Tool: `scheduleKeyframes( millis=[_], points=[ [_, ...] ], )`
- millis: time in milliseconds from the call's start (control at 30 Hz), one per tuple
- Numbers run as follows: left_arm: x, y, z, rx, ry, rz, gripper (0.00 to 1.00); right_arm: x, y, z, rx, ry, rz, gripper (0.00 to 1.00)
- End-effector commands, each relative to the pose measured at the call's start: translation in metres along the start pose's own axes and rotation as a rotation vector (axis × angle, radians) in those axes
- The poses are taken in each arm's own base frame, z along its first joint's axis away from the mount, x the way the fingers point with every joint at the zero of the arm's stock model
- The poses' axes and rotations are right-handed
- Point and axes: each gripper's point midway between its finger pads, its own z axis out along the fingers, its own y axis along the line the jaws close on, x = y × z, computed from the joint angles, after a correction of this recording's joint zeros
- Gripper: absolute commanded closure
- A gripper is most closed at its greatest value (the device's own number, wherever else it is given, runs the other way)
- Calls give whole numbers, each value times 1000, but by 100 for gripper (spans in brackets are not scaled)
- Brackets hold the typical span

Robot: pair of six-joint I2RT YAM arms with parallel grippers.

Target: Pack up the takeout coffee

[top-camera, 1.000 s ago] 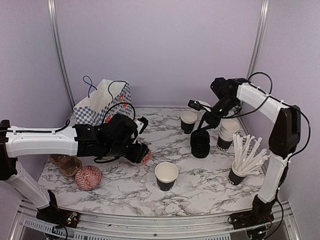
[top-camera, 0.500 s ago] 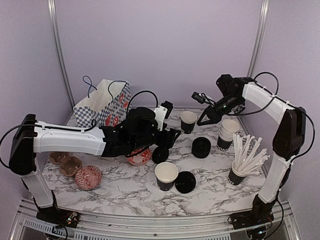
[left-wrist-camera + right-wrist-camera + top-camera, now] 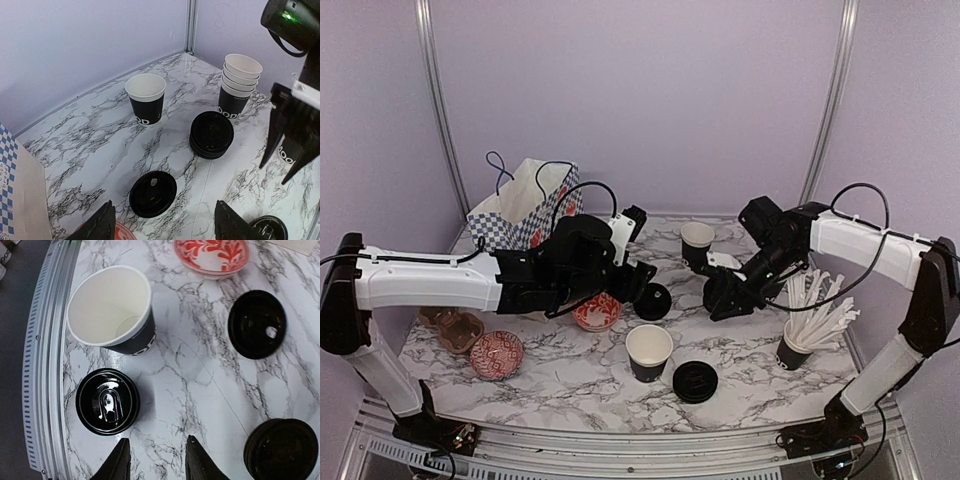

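Observation:
Two takeout coffee cups stand open: one near the front (image 3: pixel 649 352) (image 3: pixel 110 310), one at the back (image 3: pixel 696 243) (image 3: pixel 146 98). A black lid (image 3: pixel 695 381) (image 3: pixel 107 401) lies right side up beside the front cup. Another lid (image 3: pixel 653 300) (image 3: pixel 153 193) (image 3: pixel 257 331) lies upside down mid-table. My left gripper (image 3: pixel 640 284) (image 3: pixel 165 227) hovers open just above and left of the upside-down lid, holding nothing. My right gripper (image 3: pixel 716 300) (image 3: pixel 157 462) hangs open over the table beside the lid stack (image 3: pixel 211 134) (image 3: pixel 281 450), nothing between its fingers.
A checked paper bag (image 3: pixel 525 205) stands at the back left. Red patterned bowls (image 3: pixel 497 353) (image 3: pixel 597 312) and a cardboard carrier (image 3: pixel 453 328) lie on the left. Stacked cups (image 3: pixel 239 82) and a cup of white straws (image 3: pixel 798 340) stand on the right.
My right arm swung down from the back to the lid stack and its jaws opened. My left arm reached across to mid-table. Two loose lids now lie on the table.

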Motion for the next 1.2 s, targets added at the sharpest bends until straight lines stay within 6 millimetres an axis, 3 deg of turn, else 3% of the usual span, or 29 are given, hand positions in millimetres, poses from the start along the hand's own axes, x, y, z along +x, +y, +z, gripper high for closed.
scheduleKeyframes(
  millis=[0,267,400,533,700,833,1000,1167],
  points=[
    [3,19,-22,-78,28,10,32,11,28,31,8,87,-245,62],
    [-5,44,-45,-177,-15,-10,31,44,97,66,-88,210,-478,58],
    [-1,53,-56,-212,-5,-2,31,62,111,83,-97,271,-544,57],
    [1,61,-64,-237,-9,-4,31,68,107,98,-36,322,-613,55],
    [4,67,-72,-254,-13,-15,31,59,93,110,32,320,-591,56],
    [8,69,-75,-255,-11,-23,31,68,87,116,43,348,-602,57],
    [13,72,-80,-259,-12,-35,31,71,72,117,74,373,-565,61],
    [17,74,-83,-259,-16,-43,31,58,38,105,117,324,-445,67]
  ],
)
